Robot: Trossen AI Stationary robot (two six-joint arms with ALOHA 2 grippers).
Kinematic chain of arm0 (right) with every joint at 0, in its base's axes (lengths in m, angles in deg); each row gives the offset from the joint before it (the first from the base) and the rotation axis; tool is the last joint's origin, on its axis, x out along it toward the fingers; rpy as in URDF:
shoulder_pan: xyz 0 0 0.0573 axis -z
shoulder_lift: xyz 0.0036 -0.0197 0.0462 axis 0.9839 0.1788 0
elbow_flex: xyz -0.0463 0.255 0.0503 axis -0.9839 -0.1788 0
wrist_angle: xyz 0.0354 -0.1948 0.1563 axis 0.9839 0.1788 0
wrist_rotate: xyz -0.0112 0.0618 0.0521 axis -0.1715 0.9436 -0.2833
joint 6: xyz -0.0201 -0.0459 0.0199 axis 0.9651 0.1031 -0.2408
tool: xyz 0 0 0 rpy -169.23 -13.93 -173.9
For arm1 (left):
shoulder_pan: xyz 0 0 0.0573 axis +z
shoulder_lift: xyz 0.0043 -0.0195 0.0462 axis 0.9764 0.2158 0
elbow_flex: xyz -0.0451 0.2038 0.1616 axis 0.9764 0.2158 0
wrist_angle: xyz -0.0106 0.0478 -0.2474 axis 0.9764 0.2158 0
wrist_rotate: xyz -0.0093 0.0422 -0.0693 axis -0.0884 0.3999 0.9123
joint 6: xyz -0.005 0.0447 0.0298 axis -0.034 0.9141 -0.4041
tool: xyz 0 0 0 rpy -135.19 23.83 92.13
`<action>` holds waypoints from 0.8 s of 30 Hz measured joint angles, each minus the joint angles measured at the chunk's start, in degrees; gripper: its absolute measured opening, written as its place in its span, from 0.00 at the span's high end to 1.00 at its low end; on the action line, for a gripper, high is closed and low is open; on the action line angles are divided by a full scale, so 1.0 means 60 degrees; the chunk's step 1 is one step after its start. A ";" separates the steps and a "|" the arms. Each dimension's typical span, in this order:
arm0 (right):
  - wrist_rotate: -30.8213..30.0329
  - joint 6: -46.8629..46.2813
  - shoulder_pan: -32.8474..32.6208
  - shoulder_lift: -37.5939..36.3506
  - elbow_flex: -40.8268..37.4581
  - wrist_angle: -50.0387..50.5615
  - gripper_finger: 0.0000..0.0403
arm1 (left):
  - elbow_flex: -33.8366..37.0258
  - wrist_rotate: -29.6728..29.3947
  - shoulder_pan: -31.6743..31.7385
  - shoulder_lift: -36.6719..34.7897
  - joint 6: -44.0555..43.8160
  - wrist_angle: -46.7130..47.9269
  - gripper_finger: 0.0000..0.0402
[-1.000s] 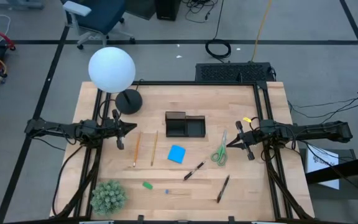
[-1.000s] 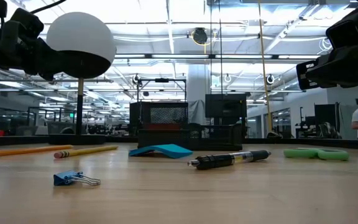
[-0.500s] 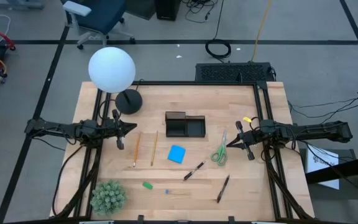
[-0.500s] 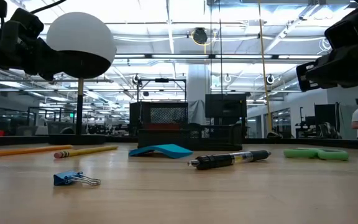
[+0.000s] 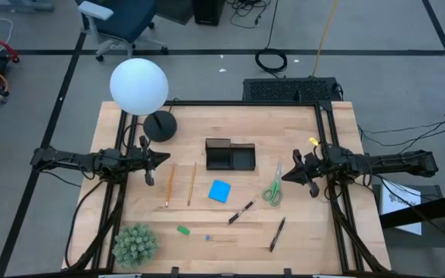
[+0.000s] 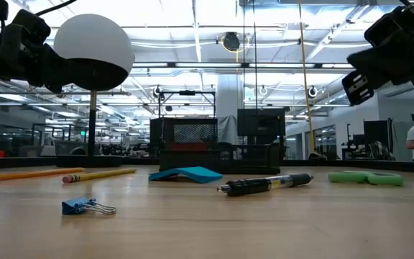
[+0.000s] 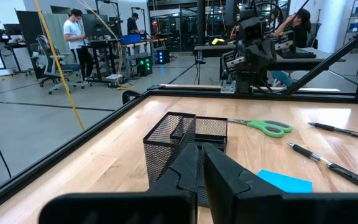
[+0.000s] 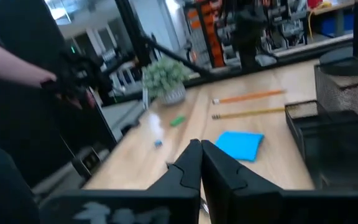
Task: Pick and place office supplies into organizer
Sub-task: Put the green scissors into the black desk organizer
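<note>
The black mesh organizer (image 5: pixel 230 155) stands at the table's middle, toward the far side. In front of it lie an orange pencil, a yellow pencil, a blue note pad (image 5: pixel 219 191), green-handled scissors (image 5: pixel 273 187), two dark pens (image 5: pixel 242 211) (image 5: pixel 277 233), a green eraser (image 5: pixel 183 229) and a small blue clip (image 5: pixel 207 238). My left gripper (image 5: pixel 164 158) hovers shut at the left, pointing level toward the organizer (image 7: pixel 185 146). My right gripper (image 5: pixel 286 178) hovers shut at the right, above the scissors' far side, rolled to one side (image 8: pixel 199 152). Neither holds anything.
A white globe lamp (image 5: pixel 138 85) on a round black base (image 5: pixel 160 125) stands at the far left. A fuzzy green plant ball (image 5: pixel 134 244) sits at the near left corner. Black frame rails (image 5: pixel 327 123) border the tabletop. People work in the room beyond the table.
My right gripper has rolled about its own pointing line and tipped slightly upward, staying shut above the table's right side. The left arm and all the supplies have kept still.
</note>
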 joint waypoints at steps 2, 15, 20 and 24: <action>0.0000 -0.0321 0.0003 -0.0004 0.0000 -0.0322 1.00 | 0.0000 0.0000 -0.0002 0.0000 -0.0002 -0.0011 0.95; 0.0000 -0.2008 -0.0001 -0.0003 -0.0004 -0.3100 1.00 | -0.0004 0.0166 0.0000 0.0000 -0.6043 -0.1523 0.95; -0.0359 -0.3509 0.0002 -0.0004 -0.0004 -0.4220 1.00 | -0.0004 0.0221 -0.0001 0.0000 -0.8489 -0.2154 0.95; -0.1298 -0.5160 0.0003 -0.0004 -0.0004 -0.4624 1.00 | -0.0004 0.0423 -0.0002 0.0000 -0.9283 -0.2339 0.95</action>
